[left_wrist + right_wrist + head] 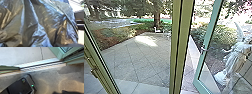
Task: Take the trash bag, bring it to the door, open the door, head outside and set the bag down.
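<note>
In the head view, the green-framed glass door (207,35) at the right stands open beside the grey paved patio (144,55). In the left wrist view, the dark, shiny plastic trash bag (37,23) is close up; I can't tell either pincer's state. In the right wrist view, the black robot base (20,85) sits inside the pale metal threshold (42,62). Pickup and opening look done; going out and bag-lowering remain.

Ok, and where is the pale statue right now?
In the head view, the statue is outside at the far right, to the right of the metal handle on the green-framed door, with bushes behind it.
</note>
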Robot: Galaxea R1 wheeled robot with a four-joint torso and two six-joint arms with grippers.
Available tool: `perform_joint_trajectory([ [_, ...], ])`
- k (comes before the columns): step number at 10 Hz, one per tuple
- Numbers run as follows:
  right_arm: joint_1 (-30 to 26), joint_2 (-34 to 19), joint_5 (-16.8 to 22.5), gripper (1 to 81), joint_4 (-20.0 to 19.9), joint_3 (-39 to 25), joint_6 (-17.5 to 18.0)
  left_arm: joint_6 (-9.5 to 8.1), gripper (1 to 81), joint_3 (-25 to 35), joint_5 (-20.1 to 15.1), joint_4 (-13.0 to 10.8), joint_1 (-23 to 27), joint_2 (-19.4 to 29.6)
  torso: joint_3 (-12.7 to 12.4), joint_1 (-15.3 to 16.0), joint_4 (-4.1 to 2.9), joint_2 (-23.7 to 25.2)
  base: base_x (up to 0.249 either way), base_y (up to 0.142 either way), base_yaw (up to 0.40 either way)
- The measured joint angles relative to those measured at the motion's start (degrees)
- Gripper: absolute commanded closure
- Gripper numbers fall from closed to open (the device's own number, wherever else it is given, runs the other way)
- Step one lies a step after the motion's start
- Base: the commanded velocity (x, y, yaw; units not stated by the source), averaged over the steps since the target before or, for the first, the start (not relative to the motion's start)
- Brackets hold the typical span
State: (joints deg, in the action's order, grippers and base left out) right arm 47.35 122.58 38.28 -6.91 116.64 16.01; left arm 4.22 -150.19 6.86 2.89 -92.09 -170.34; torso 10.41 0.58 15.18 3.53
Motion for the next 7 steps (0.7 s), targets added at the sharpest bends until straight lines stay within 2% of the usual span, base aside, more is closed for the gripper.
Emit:
perform_joint_trajectory([
  [2,6.84,0.63,-4.24,1.0,-0.85,-4.79,-0.38,-0.01,81.1,0.00,0.00,-0.09,0.16,0.00,-0.02,0.00,0.02,0.00,0.000,0.000,0.000],
  [4,14.69,2.06,-10.93,1.0,-1.43,-8.77,-0.60,0.00,81.1,0.00,-0.06,-0.11,0.39,-0.02,-0.04,0.00,0.04,0.00,0.000,0.000,0.000],
  [7,23.95,6.56,-21.25,1.0,-1.82,-10.67,-0.99,0.00,81.1,0.00,-0.20,-0.11,0.77,-0.28,-0.06,-0.02,0.04,0.02,0.000,0.000,0.000],
])
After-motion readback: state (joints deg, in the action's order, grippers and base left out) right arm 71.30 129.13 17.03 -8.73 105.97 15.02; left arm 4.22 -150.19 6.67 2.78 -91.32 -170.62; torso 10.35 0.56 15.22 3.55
